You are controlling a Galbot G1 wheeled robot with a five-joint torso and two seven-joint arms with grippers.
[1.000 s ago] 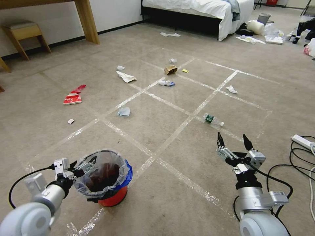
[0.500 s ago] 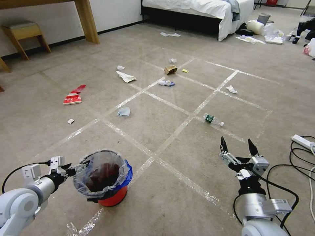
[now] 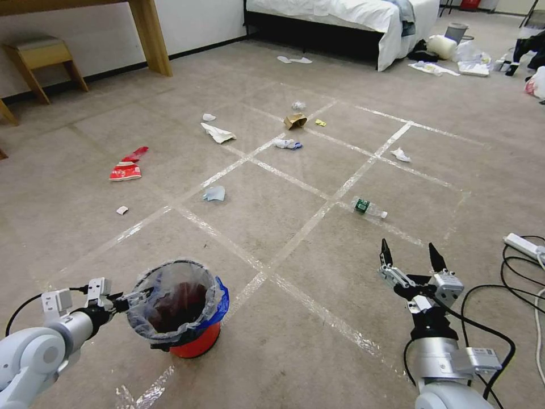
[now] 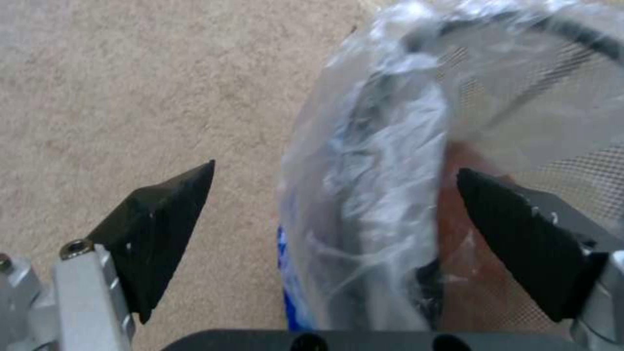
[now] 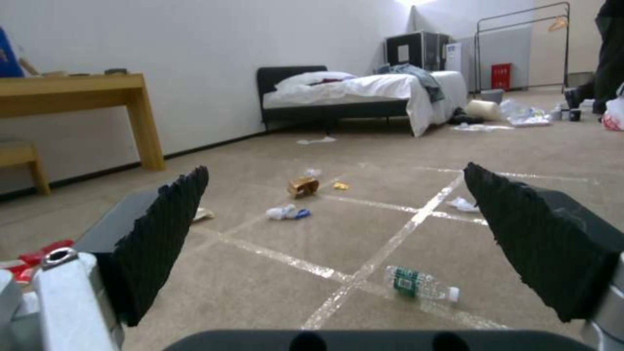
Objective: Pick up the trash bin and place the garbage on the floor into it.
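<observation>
The red trash bin (image 3: 190,335) stands upright on the carpet at the near left, lined with a clear plastic bag (image 3: 170,301) and showing a blue bag edge (image 3: 222,304) on its right side. The left pincer (image 3: 133,295) sits at the bin's left rim with its fingers spread; in the left wrist view one finger (image 4: 159,229) is outside over the carpet, the other (image 4: 520,239) is inside over the liner, and the bagged rim (image 4: 370,195) runs between them, not yet pinched.

The right pincer (image 3: 411,255) hangs over bare carpet at the near right, fingers spread wide and holding nothing. A clear plastic bottle with a green label (image 3: 369,208) lies on its side just beyond it, near a line of clear tape (image 3: 318,216). To the right a white power strip (image 3: 523,245) and black cables (image 3: 494,318) trail across the floor.

The rest of the garbage is scattered farther out, well apart from the bin: a pale blue plastic wad (image 3: 214,194), a small white scrap (image 3: 122,210), red snack wrappers (image 3: 128,167), a white crumpled paper (image 3: 217,133), a white-and-blue wad (image 3: 288,144), a brown carton (image 3: 295,120), a tiny yellow wrapper (image 3: 321,122) and a white tissue (image 3: 401,154). Open carpet lies between bin and litter. Behind stand a bed (image 3: 340,17), a wooden leg of a tabletop (image 3: 150,37) and a wooden stool (image 3: 42,59).
</observation>
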